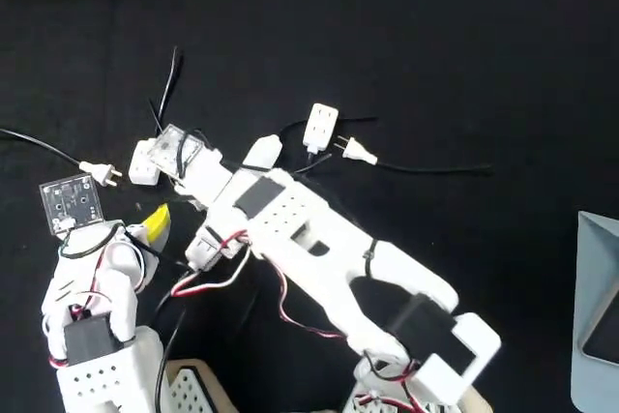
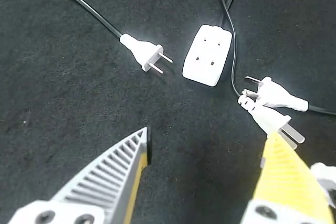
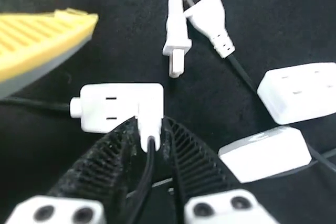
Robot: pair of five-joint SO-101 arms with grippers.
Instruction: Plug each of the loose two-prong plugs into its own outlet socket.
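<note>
The right end effector [image 3: 149, 125] is clamped on a white plug [image 3: 149, 135] (its cord trails back between the black fingers). The plug's front presses against an outlet block [image 3: 113, 106] on the black worktop [image 3: 283, 14]. Two loose plugs [image 3: 176, 35] lie near that block. The left end effector [image 2: 207, 135] hangs near the block, spread wide and holding nothing.

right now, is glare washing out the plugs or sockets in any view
High view: the white outlet glares against the black cloth, its slots barely showing. Left wrist view: even light, outlet block holes and loose plug prongs clear. Right wrist view: the held plug in the right end effector blends into the bright socket body.
</note>
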